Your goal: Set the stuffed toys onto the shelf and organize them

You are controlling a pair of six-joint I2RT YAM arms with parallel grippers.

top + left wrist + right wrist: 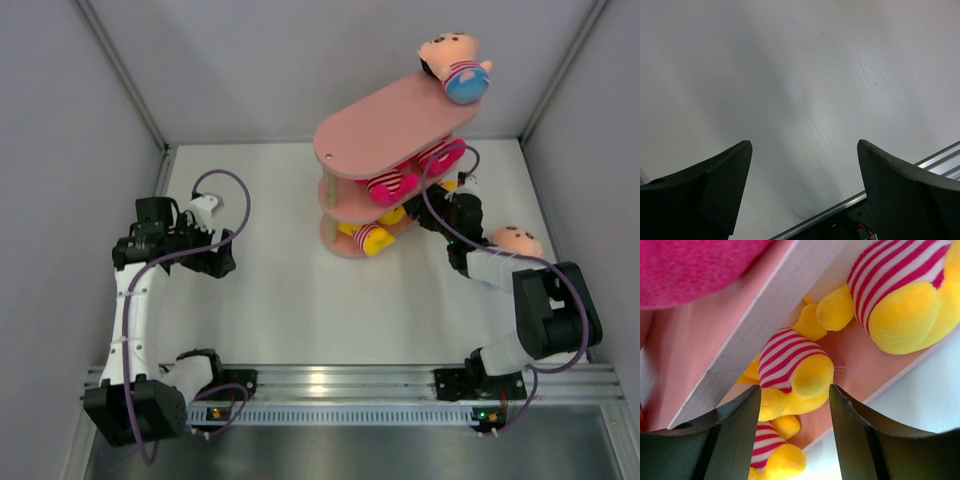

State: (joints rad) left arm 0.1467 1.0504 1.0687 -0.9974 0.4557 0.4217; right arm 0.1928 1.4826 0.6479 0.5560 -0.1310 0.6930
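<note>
White table (280, 290); shelf (390, 125) lowest tier: R tool (795, 390) astride yellow toy (800, 372).

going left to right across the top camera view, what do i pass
left gripper → pink shelf → peach-headed toy lying off the shelf

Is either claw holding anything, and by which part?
Left claw: nothing. Right claw straddles a yellow striped toy at its yellow end, on the shelf; grip cannot be told.
</note>
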